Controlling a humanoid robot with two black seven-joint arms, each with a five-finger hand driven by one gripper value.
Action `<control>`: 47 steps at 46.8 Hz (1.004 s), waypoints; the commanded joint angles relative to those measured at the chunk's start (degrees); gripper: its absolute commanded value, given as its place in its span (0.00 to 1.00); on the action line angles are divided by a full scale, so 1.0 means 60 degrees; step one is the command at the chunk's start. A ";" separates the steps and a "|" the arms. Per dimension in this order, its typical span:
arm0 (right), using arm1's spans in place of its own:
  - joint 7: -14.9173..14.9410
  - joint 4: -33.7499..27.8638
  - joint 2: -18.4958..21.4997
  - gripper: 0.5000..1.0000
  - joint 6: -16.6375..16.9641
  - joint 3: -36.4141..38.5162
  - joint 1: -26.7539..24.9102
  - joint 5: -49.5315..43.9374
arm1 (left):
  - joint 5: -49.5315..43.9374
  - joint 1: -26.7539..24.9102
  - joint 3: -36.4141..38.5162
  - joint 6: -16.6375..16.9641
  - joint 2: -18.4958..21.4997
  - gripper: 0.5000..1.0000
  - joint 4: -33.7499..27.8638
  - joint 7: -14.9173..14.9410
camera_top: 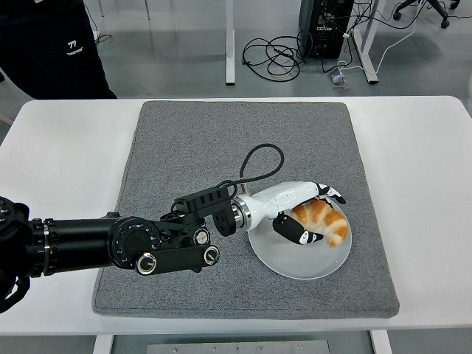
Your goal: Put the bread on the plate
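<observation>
A golden croissant lies on the pale round plate, toward its right rim. My left hand reaches in from the left over the grey mat and is curled around the croissant, white fingers over its top and a black thumb under its near side. The bread rests on the plate as my opening hand lets go of it. My right arm does not show.
The plate sits on a grey mat covering the middle of the white table. A person in dark clothing stands at the far left behind the table. A black cable loops above my wrist.
</observation>
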 commanded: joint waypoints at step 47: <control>0.0000 0.0015 0.0000 1.00 0.0003 0.0044 0.0015 0.0000 | -0.3809 0.0116 -0.2578 -0.0229 0.2094 0.85 -0.1043 0.0249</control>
